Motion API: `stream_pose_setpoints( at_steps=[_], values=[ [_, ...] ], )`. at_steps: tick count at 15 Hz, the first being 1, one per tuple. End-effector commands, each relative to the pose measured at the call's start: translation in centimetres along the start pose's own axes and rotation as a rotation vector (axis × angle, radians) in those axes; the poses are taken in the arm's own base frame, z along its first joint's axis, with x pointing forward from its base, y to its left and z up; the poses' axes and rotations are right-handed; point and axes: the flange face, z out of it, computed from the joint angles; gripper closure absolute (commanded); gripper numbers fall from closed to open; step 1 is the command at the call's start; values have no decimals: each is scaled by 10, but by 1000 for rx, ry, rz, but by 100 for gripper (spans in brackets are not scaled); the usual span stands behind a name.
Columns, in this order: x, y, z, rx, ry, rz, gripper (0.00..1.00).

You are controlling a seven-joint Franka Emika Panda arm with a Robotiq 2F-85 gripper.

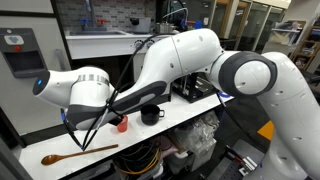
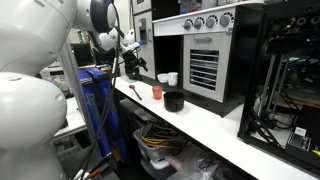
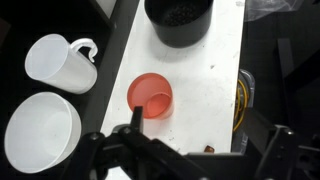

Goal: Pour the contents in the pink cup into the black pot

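The pink cup (image 3: 150,97) stands upright on the white table, with the black pot (image 3: 180,20) just beyond it at the top of the wrist view. My gripper (image 3: 205,130) is open and empty above the table. Its one finger overlaps the cup's near rim in the picture, and the other finger is far off to the side. Both exterior views show the cup (image 1: 122,126) (image 2: 157,92) next to the pot (image 1: 150,115) (image 2: 174,100). In an exterior view the gripper (image 2: 132,64) hangs above and short of the cup. The cup looks empty.
A white mug (image 3: 62,60) with a handle and a white bowl (image 3: 40,128) sit on a dark surface beside the cup. A wooden spoon (image 1: 75,153) lies on the table (image 1: 190,118). An oven-like appliance (image 2: 200,50) stands behind the pot. Cables (image 3: 240,100) hang past the table edge.
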Motion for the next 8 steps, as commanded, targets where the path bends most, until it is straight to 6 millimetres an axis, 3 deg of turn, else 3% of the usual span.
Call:
stream_pose_setpoints(
  at_steps=[1, 8],
  values=[
    [-41, -22, -12, 46, 34, 101, 0],
    [-125, -68, -35, 101, 27, 418, 0]
  ],
)
